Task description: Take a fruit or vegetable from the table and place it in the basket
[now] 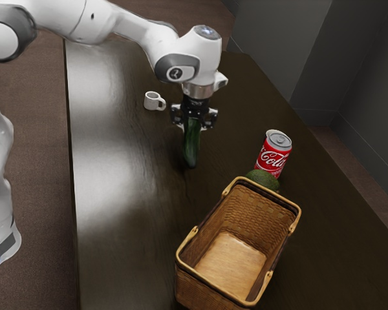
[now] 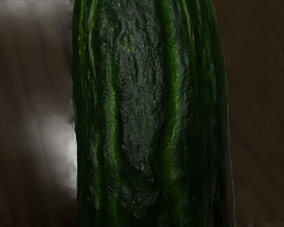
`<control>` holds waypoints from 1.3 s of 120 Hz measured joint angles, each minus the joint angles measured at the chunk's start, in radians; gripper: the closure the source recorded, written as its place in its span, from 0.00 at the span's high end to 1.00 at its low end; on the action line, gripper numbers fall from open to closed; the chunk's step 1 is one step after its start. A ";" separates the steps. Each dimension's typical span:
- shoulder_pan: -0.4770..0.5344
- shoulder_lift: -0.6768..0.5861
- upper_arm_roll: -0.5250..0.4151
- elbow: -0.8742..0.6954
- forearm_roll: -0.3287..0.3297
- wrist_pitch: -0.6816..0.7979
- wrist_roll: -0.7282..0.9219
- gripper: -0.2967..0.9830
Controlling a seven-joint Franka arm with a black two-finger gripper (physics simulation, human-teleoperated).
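Near exterior view's left, white mug (image 1: pixel 152 101) on dark table (image 1: pixel 116 226). At centre, grips cucumber (image 1: pixel 191 147) in black gripper (image 1: pixel 193 123), jaws parted only by its width: grasp apparently done; cannot tell whether lifted clear of table. Farther right, empty wicker basket (image 1: pixel 262 210): carrying over, lowering, releasing to do. Beyond, Coca-Cola can (image 1: pixel 273 155).

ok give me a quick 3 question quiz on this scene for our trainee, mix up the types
1. Multiple choice: the drinks can close to the avocado is mainly:
a) blue
b) red
c) yellow
2. True or false: the white mug stands upright, outside the basket.
3. Fill in the blank: the vegetable at the gripper is a green ____.

Key: 1. b; 2. true; 3. cucumber
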 joint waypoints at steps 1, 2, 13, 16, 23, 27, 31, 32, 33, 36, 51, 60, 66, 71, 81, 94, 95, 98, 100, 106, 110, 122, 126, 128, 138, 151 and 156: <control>-0.007 -0.005 0.000 0.003 0.002 -0.002 0.000 0.42; -0.013 -0.010 0.000 0.006 0.004 -0.004 0.000 0.42; -0.052 -0.103 0.000 0.025 0.042 -0.034 -0.001 0.41; -0.055 -0.127 0.001 0.027 0.052 -0.041 -0.002 0.41; -0.060 -0.159 0.002 0.041 0.072 -0.055 -0.002 0.40; -0.066 -0.165 0.002 0.060 0.086 -0.064 -0.002 0.40; -0.071 -0.165 0.002 0.090 0.096 -0.074 -0.002 0.40; -0.072 -0.164 0.002 0.096 0.098 -0.076 -0.002 0.41; -0.073 -0.162 0.002 0.104 0.100 -0.078 -0.002 0.41; -0.075 -0.154 0.001 0.127 0.105 -0.084 -0.002 0.41; -0.075 -0.087 -0.026 0.259 0.114 -0.108 0.002 0.40; -0.073 -0.022 -0.062 0.352 0.112 -0.120 0.009 0.41; -0.074 0.021 -0.093 0.395 0.110 -0.128 0.014 0.40; -0.072 0.065 -0.123 0.445 0.103 -0.133 0.018 0.40; -0.076 0.144 -0.174 0.533 0.087 -0.140 0.024 0.40; -0.083 0.201 -0.232 0.601 0.069 -0.146 0.032 0.40; -0.082 0.205 -0.237 0.603 0.067 -0.146 0.032 0.40; -0.079 0.214 -0.249 0.607 0.063 -0.147 0.034 0.40; -0.076 0.219 -0.258 0.609 0.061 -0.147 0.035 0.39; -0.068 0.227 -0.282 0.611 0.055 -0.147 0.038 0.39; -0.062 0.230 -0.301 0.612 0.053 -0.147 0.039 0.39; -0.064 0.243 -0.355 0.613 0.048 -0.137 0.044 0.39; -0.068 0.245 -0.375 0.612 0.048 -0.131 0.045 0.39; -0.071 0.245 -0.384 0.612 0.048 -0.127 0.045 0.39; -0.082 0.262 -0.424 0.605 0.048 -0.100 0.047 0.39; -0.108 0.258 -0.444 0.567 0.047 -0.068 0.047 0.39; -0.123 0.248 -0.446 0.556 0.047 -0.060 0.047 0.39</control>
